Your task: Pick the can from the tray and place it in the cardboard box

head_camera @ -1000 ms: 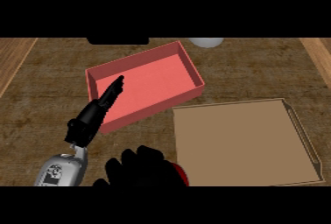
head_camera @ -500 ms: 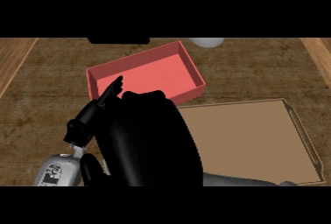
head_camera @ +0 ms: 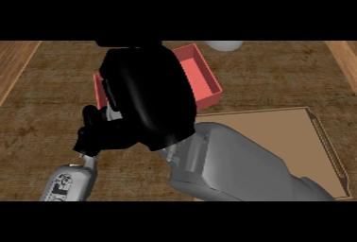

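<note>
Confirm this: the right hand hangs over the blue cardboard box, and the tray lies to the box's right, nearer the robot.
Wrong on one point: the cardboard box is red, not blue. The head view shows the box's red walls beside and behind the right hand, which covers most of it. The rest holds: the tray lies to the box's right, nearer the robot.

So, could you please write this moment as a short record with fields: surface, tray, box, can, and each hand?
surface: brown counter
tray: brown tray, lower right, partly covered by the forearm
box: red cardboard box, upper middle, open on top, mostly hidden by the right hand
can: not visible
right hand: right hand, black, over the cardboard box; fingers hidden
left hand: left hand, lower left, beside the cardboard box
</note>
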